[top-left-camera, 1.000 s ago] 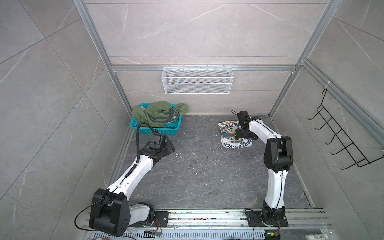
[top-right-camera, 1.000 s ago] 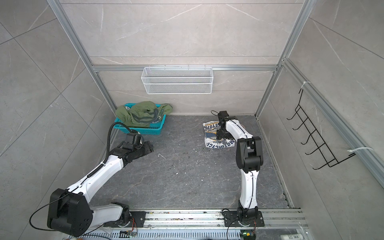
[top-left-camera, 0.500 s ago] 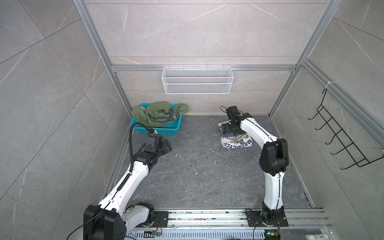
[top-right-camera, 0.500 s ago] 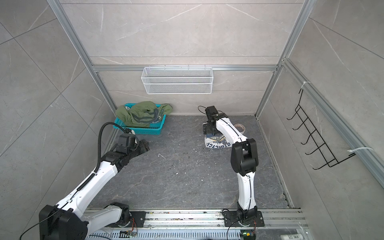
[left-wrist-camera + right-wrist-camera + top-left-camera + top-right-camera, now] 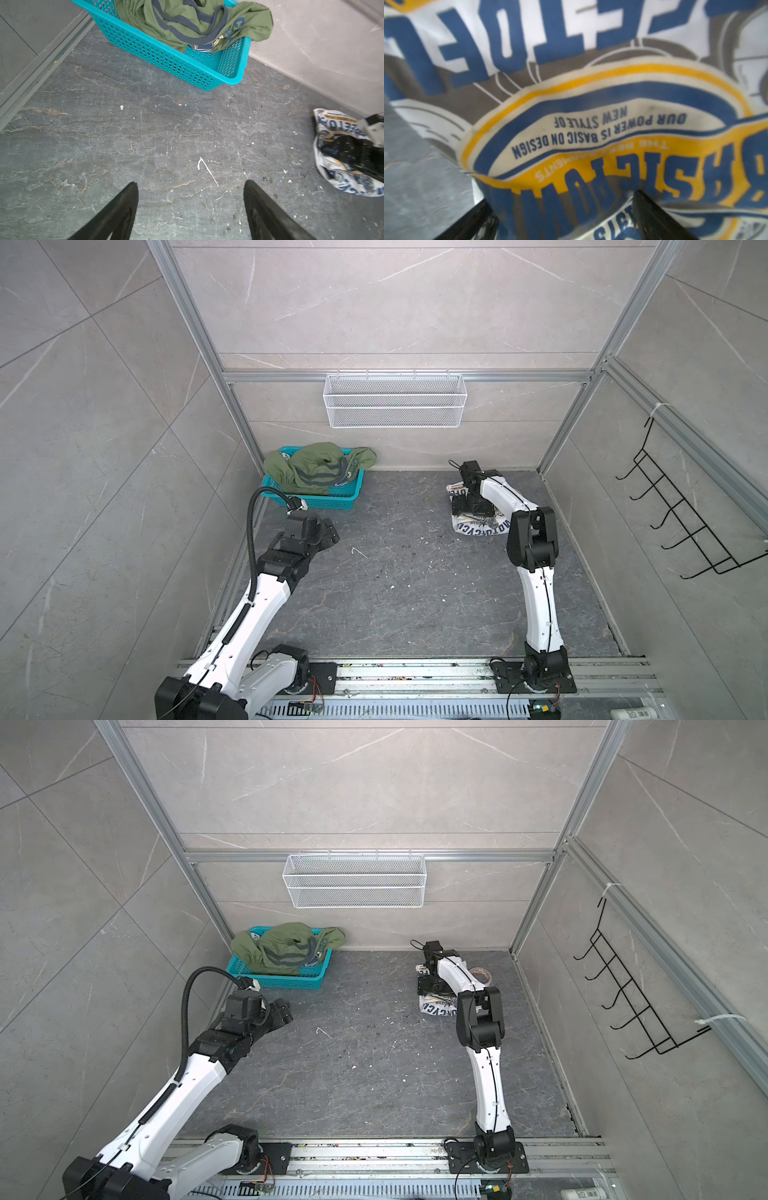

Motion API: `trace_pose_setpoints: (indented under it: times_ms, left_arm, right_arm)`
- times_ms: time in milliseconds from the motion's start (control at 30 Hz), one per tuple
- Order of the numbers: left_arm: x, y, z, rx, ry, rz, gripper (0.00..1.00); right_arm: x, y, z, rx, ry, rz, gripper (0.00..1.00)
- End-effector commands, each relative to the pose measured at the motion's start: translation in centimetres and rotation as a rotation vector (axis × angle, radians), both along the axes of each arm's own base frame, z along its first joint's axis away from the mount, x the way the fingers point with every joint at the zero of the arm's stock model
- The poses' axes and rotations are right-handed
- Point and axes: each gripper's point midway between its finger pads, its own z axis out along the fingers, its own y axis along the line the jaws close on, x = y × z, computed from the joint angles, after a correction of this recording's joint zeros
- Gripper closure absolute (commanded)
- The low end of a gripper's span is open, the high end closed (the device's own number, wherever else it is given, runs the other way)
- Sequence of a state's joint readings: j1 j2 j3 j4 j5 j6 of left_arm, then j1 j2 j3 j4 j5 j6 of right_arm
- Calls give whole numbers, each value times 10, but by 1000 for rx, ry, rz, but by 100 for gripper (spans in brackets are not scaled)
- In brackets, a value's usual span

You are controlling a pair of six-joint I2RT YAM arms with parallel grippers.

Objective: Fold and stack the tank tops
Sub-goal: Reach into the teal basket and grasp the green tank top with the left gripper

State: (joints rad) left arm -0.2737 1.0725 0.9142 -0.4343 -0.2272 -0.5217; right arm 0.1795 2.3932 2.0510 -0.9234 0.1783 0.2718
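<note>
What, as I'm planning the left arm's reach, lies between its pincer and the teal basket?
Just bare grey floor with a few white specks separates the left pincer from the teal basket; the left wrist view shows it.

We find the basket [image 5: 332, 501] at the bench's [image 5: 415, 580] back left, one tank top [image 5: 316, 467] heaped in it, spilling over its rim. The other tank top [image 5: 478, 529] lies back right, under the right tool [image 5: 471, 508]. The left tool [image 5: 328, 532] sits just before the basket.
</note>
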Motion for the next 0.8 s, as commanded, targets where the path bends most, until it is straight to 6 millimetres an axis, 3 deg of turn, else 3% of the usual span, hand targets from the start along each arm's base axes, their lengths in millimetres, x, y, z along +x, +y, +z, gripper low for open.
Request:
trace_pose_setpoints:
  times_ms: [0,167,300,500,633,767]
  left_arm:
    - [28,5,30,47,-65,18,18]
    - [76,15,39,-1,-63,59,17]
    - [122,36,33,-79,-39,131,17]
    - [179,76,10,-123,35,269,18]
    - [213,100,-10,-99,83,316,18]
    - [246,119,-43,-53,128,331,18]
  right_arm:
    - [-8,1,22,16,-13,5,1]
    - [-17,22,68,107,-104,39,1]
    - [-38,45,102,145,-167,85,1]
    - [-81,88,134,291,-255,150,1]
    - [-115,104,144,331,-287,173,1]
    - [-151,113,155,393,-339,199,1]
